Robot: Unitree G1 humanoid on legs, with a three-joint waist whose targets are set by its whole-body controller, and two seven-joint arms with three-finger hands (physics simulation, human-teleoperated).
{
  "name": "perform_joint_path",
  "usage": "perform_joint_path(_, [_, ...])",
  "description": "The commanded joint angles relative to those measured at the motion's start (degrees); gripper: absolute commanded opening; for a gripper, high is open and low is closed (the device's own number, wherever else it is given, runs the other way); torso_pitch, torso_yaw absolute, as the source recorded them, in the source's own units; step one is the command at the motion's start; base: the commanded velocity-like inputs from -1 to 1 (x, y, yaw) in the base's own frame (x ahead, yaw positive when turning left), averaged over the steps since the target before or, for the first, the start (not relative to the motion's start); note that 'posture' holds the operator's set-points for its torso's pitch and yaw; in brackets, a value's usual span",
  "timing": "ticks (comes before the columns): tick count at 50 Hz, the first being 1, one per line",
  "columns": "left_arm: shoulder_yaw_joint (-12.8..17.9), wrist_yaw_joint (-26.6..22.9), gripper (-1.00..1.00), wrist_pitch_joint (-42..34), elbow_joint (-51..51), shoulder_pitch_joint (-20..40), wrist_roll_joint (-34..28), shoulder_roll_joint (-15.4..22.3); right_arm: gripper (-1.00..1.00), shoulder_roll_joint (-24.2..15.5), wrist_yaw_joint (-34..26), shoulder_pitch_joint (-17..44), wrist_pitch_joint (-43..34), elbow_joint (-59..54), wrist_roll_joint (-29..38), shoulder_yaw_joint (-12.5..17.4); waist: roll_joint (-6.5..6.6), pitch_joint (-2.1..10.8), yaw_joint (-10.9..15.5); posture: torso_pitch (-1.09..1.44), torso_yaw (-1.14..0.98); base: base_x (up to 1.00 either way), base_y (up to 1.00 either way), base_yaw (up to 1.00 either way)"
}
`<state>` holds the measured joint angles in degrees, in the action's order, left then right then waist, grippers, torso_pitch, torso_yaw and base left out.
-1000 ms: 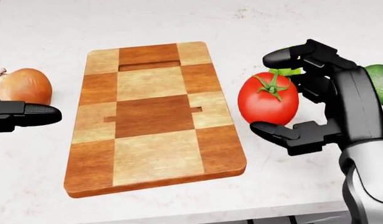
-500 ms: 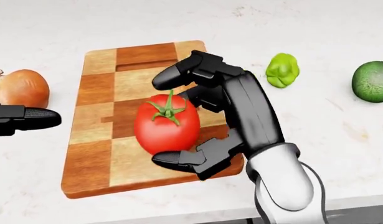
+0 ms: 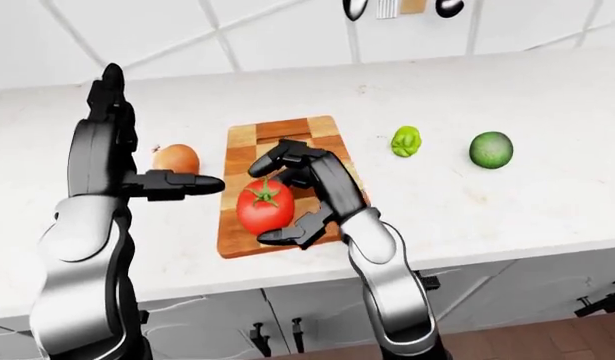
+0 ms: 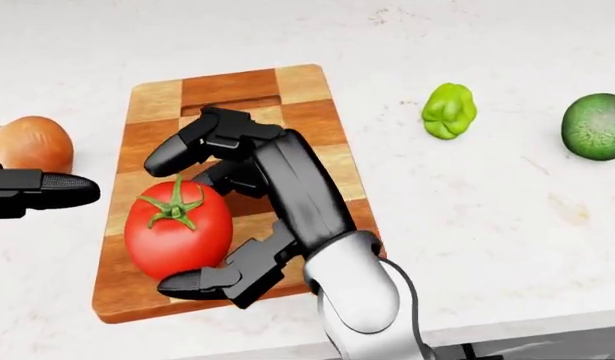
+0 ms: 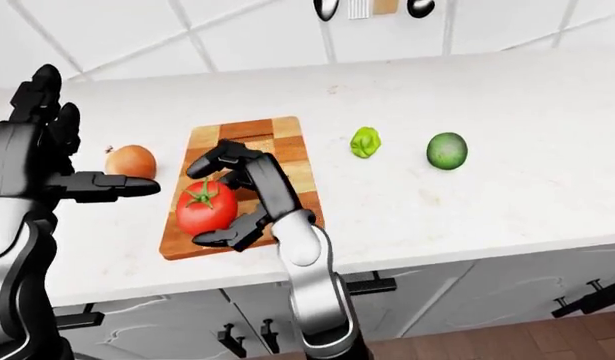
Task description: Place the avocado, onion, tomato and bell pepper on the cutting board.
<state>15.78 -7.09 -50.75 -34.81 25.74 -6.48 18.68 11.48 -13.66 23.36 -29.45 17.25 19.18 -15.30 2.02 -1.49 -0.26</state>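
Overhead, at the top edge of the left-eye view, a few dark and tan shapes (image 3: 392,7) on the tiled wall are cut off too short to read as lettering or anything else; no other writing shows.

On the white counter (image 4: 487,247), the robot's right hand (image 4: 202,217) has its fingers closed round the tomato (image 4: 177,234), one fingertip (image 4: 187,283) under the fruit and two arched over its green stem, above the lower left part of the checkered cutting board (image 4: 307,94). Whether the tomato rests on the wood or hangs just clear of it cannot be told, as the hand and fruit cover that patch.

The left hand (image 3: 137,150) stands raised at the left, fingers spread and holding nothing; in the head view only one dark finger pokes in from the left edge.

The onion (image 4: 27,142), partly cut by that edge, sits just left of the board. The bell pepper (image 4: 449,111) lies right of the board on the counter, and the avocado (image 4: 595,126) farther right, clipped by the frame.

The board's top edge lies bare, and open counter runs between the pepper, the avocado and the near edge above grey cabinet fronts (image 3: 507,292).
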Motion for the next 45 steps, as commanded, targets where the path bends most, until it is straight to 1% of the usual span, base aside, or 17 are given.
perform_joint_path(1, [0.6,0.3,1.0,1.6,-1.8,1.3,-0.3,0.7,-0.44,0.6,0.4,1.7,2.6,1.4,0.0,0.1,0.43,1.3,0.0,0.0,0.0,0.0,0.0,0.0])
perform_joint_path(4, [0.6,0.3,1.0,1.7,-1.8,1.1,-0.3,0.7,-0.44,0.9,0.5,1.2,4.0,0.1,0.4,-0.4,0.47,1.3,-0.1,0.0,0.0,0.0,0.0,0.0])
perform_joint_path(13, [0.6,0.2,1.0,1.6,-2.0,1.2,-0.5,0.6,-0.44,1.2,1.4,1.0,7.3,-3.6,1.0,0.0,0.57,1.3,-0.1,0.0,0.0,0.0,0.0,0.0])
perform_joint_path(21, [0.3,0.2,1.0,1.8,-1.7,1.2,-0.6,0.4,-0.42,1.4,2.3,2.8,9.7,-7.4,2.5,0.5,0.66,1.32,-0.2,0.0,0.0,0.0,0.0,0.0])
perform_joint_path(26, [0.4,0.2,1.0,1.7,-1.8,1.2,-0.6,0.4,-0.33,1.4,2.5,3.4,11.4,-9.4,3.6,1.0,0.71,1.29,-0.2,0.0,0.0,0.0,0.0,0.0])
perform_joint_path(35, [0.5,0.2,1.0,1.6,-1.9,1.1,-0.6,0.4,-0.26,1.2,2.4,3.9,11.7,-10.1,4.2,1.7,0.67,1.26,0.0,0.0,0.0,0.0,0.0,0.0])
perform_joint_path(37, [0.4,0.2,1.0,1.8,-1.8,1.1,-0.7,0.4,-0.22,1.2,2.3,3.8,11.7,-9.9,4.3,1.7,0.65,1.27,0.0,0.0,0.0,0.0,0.0,0.0])
perform_joint_path(38, [0.4,0.2,1.0,1.7,-1.8,1.1,-0.6,0.4,-0.15,1.1,2.3,3.9,11.6,-9.9,4.3,1.7,0.63,1.27,0.0,0.0,0.0,0.0,0.0,0.0])
perform_joint_path(43, [0.4,0.3,1.0,2.0,-1.5,1.1,-0.6,0.3,-0.1,1.2,2.2,4.1,11.5,-9.8,4.3,1.8,0.57,1.29,0.1,0.0,0.0,0.0,0.0,0.0])
perform_joint_path(45, [0.5,0.3,1.0,2.0,-1.5,1.1,-0.6,0.4,-0.04,1.2,2.1,4.0,11.5,-9.8,4.2,1.7,0.57,1.31,0.1,0.0,0.0,0.0,0.0,0.0])
